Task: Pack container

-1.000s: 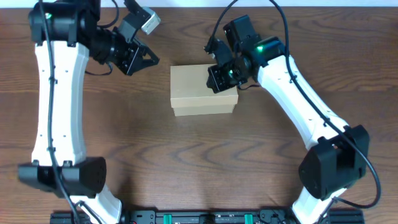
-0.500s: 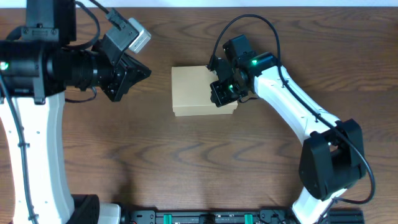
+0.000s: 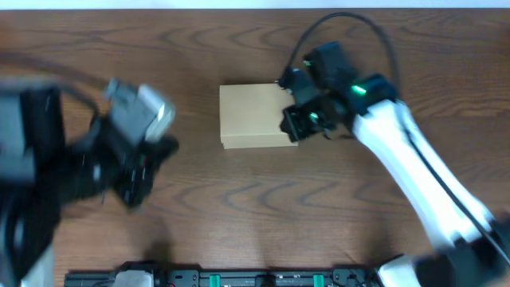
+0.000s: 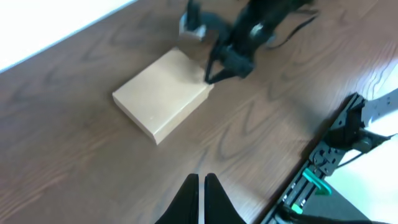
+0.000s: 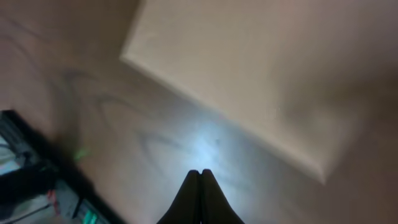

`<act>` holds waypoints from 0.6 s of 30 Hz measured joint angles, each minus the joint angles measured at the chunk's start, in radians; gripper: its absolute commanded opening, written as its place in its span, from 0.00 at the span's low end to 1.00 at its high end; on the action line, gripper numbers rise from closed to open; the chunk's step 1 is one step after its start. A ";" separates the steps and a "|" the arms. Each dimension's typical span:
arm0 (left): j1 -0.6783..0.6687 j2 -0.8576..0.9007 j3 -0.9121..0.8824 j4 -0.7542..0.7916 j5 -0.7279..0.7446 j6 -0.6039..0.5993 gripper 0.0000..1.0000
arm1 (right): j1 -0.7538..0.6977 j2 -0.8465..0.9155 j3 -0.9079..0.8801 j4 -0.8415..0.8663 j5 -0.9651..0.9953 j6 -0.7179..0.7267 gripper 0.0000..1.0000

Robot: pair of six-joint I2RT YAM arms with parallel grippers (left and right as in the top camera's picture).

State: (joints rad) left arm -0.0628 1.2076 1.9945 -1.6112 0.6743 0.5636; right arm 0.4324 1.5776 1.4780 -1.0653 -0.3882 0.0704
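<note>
Overhead, container: the small rectangular tan cardboard box (image 3: 253, 115) lies flat on the dark brown wooden table (image 3: 239, 215), towards the far middle, with its flap lid down and no contents showing.
Overhead, right side: the right gripper (image 3: 293, 126) sits at the box's right edge, near the front corner. Whether it is touching or just beside it cannot be told from above.
Overhead, left side: the left gripper (image 3: 163, 151) is only a dark smear, high over the wood, well apart from the box on its left.
Left wrist, fingers: the two black fingers are pressed together and clenched on nothing. The box lies well ahead of them, with the other arm at its far corner.
Right wrist, fingers: the tips meet with nothing between them, over bare wood just beside the box's edge.
Stage: judging by the lowered lid, packing looks finished or nearly so.
Risk, box: the box looks light. A sideways brush from the clenched right fingers could slide or turn it, or catch the flap and lift it.
Risk, left arm: if the left arm swings towards the middle, it could meet the right arm over the box.
</note>
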 measured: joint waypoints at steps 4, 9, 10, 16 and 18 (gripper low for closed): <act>0.000 -0.173 -0.149 0.000 0.023 0.029 0.06 | 0.002 -0.220 0.008 -0.103 0.029 0.007 0.01; -0.001 -0.336 -0.369 0.000 0.048 0.047 0.06 | 0.056 -0.446 -0.029 -0.201 0.117 0.069 0.01; -0.001 -0.364 -0.414 0.000 0.059 0.051 0.06 | 0.075 -0.505 -0.071 -0.199 0.137 0.089 0.01; -0.001 -0.462 -0.529 0.000 0.099 0.066 0.06 | 0.144 -0.829 -0.369 -0.192 0.191 0.224 0.01; -0.001 -0.486 -0.544 0.000 0.106 0.066 0.06 | 0.155 -0.938 -0.467 -0.183 0.199 0.282 0.01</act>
State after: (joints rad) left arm -0.0639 0.7216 1.4509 -1.6112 0.7807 0.6292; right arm 0.5873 0.6392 1.0107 -1.2484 -0.1894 0.3523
